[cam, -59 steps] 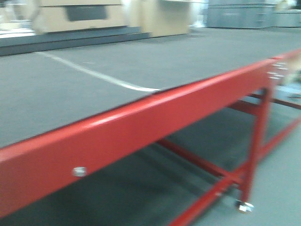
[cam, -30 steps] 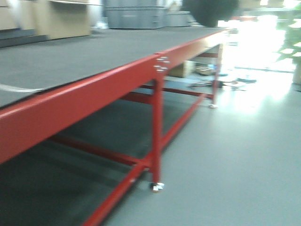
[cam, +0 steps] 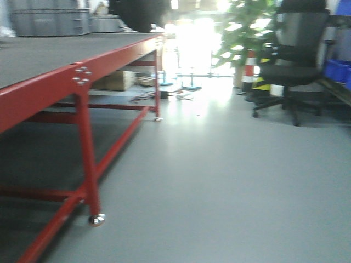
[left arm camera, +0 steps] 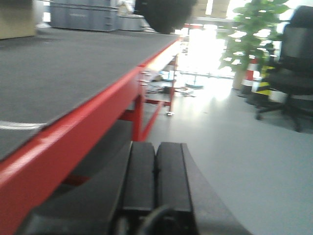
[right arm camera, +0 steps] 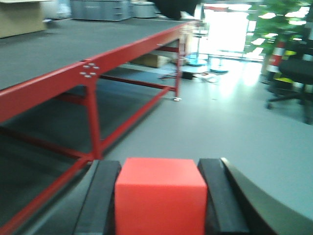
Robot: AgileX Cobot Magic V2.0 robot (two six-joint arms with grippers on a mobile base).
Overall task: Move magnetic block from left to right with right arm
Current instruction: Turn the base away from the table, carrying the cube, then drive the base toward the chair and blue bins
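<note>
A bright red cube, the magnetic block [right arm camera: 160,196], fills the bottom of the right wrist view, clamped between the two black fingers of my right gripper [right arm camera: 160,169], which is shut on it. The block is held in the air beside the red-framed table [right arm camera: 73,81], off its dark mat. In the left wrist view my left gripper [left arm camera: 155,149] has its two black pads pressed together with nothing between them, beside the table's red edge [left arm camera: 73,132]. Neither gripper shows in the front view.
The long table [cam: 38,93] with red legs and a castor [cam: 96,219] runs along the left. Grey floor [cam: 219,181] stretches to the right. A black office chair [cam: 296,60], a potted plant [cam: 247,27] and a striped cone [cam: 249,68] stand at the far right. Grey crates [cam: 49,21] sit on the table's far end.
The front view has swung to the right: the table top that filled the picture has slid to the left edge, and the floor, chair and plant have come into view.
</note>
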